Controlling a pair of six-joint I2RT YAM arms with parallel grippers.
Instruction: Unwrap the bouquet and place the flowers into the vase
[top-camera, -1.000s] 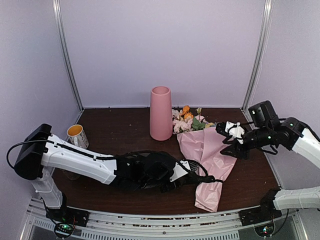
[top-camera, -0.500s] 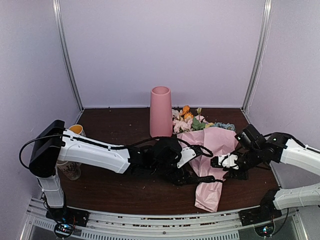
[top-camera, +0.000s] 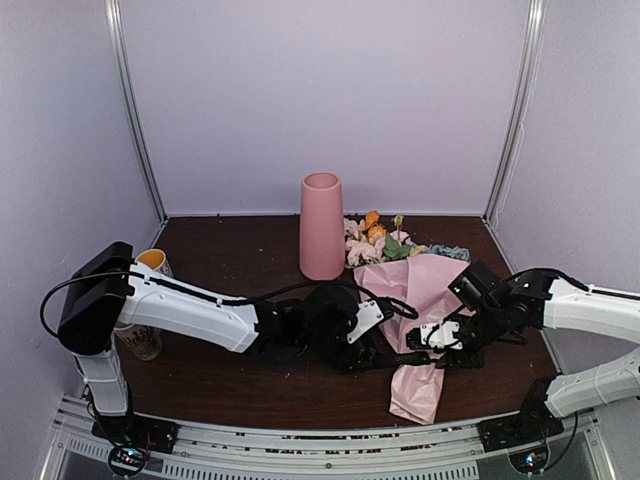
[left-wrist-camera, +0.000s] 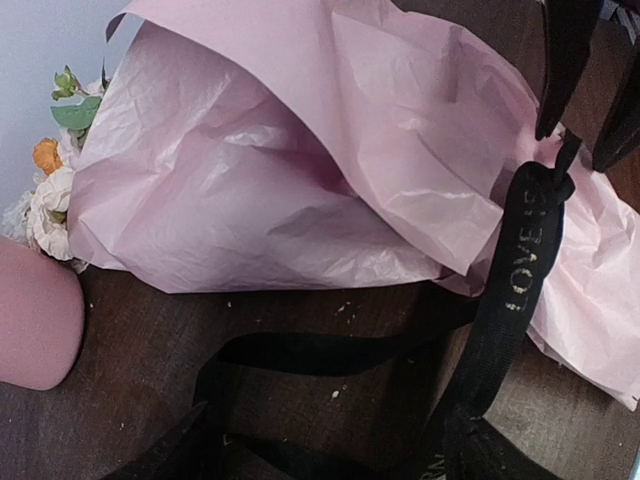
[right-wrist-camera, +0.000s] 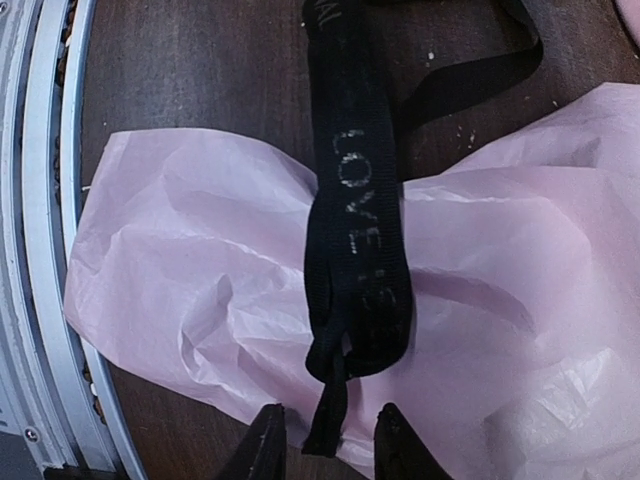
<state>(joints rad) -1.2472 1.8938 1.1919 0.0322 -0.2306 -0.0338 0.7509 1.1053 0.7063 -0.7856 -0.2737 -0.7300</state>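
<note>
Over pink wrap (right-wrist-camera: 200, 260) | right jaws part-open | ribbon (right-wrist-camera: 355, 250) tail between

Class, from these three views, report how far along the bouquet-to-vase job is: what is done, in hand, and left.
Done: nothing yet; the black ribbon is still tied round the pink wrap. In hand: the right end effector straddles the ribbon's tail, jaws apart, not yet pinching. Left: the flowers lie in the wrap beside the vase, which stands upright with no stems in it.
</note>
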